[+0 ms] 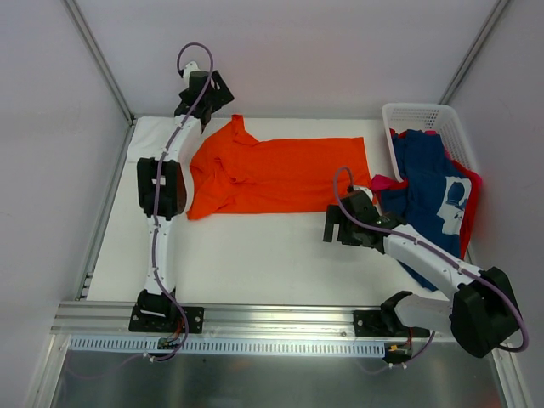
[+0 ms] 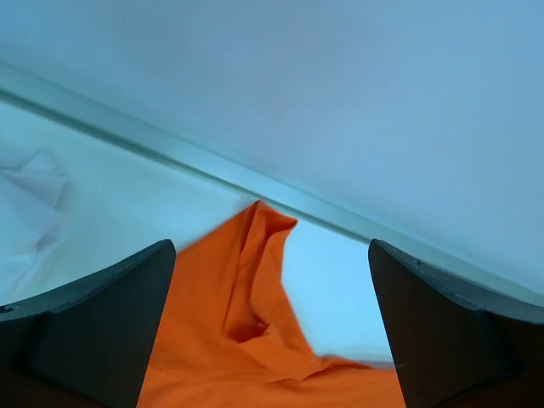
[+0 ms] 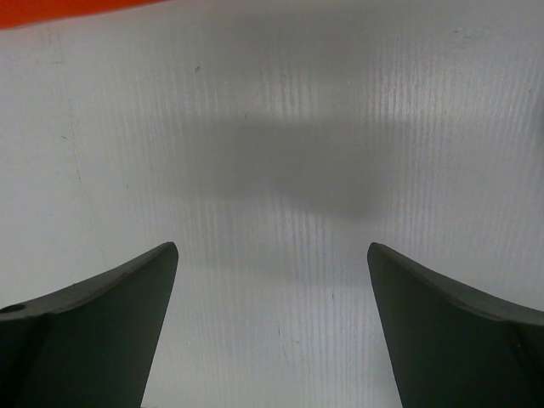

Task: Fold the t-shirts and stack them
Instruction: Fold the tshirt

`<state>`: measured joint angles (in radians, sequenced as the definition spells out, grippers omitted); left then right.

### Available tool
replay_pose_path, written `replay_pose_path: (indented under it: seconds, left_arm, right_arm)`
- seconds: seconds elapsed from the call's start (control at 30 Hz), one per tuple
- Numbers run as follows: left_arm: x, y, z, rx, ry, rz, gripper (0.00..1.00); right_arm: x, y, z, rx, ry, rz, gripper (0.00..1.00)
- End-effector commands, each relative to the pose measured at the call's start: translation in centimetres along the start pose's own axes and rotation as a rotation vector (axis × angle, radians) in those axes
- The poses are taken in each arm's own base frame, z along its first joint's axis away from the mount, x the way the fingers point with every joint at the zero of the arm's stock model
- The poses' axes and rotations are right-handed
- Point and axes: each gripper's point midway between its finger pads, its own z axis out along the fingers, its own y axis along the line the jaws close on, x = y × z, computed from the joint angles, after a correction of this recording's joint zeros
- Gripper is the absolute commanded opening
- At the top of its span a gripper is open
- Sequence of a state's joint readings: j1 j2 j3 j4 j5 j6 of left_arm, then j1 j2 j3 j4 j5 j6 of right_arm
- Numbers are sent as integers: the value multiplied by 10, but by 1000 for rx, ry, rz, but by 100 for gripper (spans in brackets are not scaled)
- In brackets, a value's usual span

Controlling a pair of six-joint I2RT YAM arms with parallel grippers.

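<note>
Across the white table (image 1: 255, 263), from the far-left corner toward the right side: orange t-shirt (image 1: 280, 174), spread mostly flat, rumpled at the collar end. Long axis left to right, collar and sleeves at the left, hem at the right. Not yet in a neat fold, so probably first in line.

Next in size, at the right edge: navy t-shirt (image 1: 425, 191) heaped over a pink-red t-shirt (image 1: 473, 191), both spilling from the white lattice basket (image 1: 421, 113) onto the table. White t-shirt (image 1: 153, 129) folded in the far-left corner, just beside the orange sleeve.

Left gripper (image 1: 206, 87) poised above the far-left sleeve tip, fingers (image 2: 93, 327) wide apart, holding nothing, orange t-shirt (image 2: 255, 331) below them. Right gripper (image 1: 340, 229) hanging over bare table just on the near side of the hem's near-right corner, fingers (image 3: 93, 331) likewise spread and empty; only a sliver of orange t-shirt (image 3: 51, 8) at the top edge of that wrist view. So: shirt on the far side of the right gripper, directly beneath the left one. Each arm nearer its own end of the long axis; likely a two-handed grab, one end apiece.

Smallest: white print (image 1: 455, 197) on the navy cloth, too crumpled to read. No brand or label legible anywhere.
</note>
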<state>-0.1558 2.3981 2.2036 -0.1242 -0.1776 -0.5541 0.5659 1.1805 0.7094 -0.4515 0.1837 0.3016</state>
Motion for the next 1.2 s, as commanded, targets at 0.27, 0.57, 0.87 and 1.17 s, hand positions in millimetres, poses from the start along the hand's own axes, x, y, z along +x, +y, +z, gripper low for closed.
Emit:
replay_pose_path:
  seconds: [0.27,0.57,0.87,1.17]
  left_arm:
    - [53,-18,42,139,91,-152,99]
    - [81,-23,64,204,117,-281,99]
    - [95,-26,73,247,135,-335,93]
    - [101,-30,82,290,121,-388,77]
  right_arm:
    - [5,7,9,-43,8,21,99]
    - [11,2,13,-29,16,20,100]
    - [14,4,23,-23,37,15,99]
    - [17,7,34,-19,67,7,99]
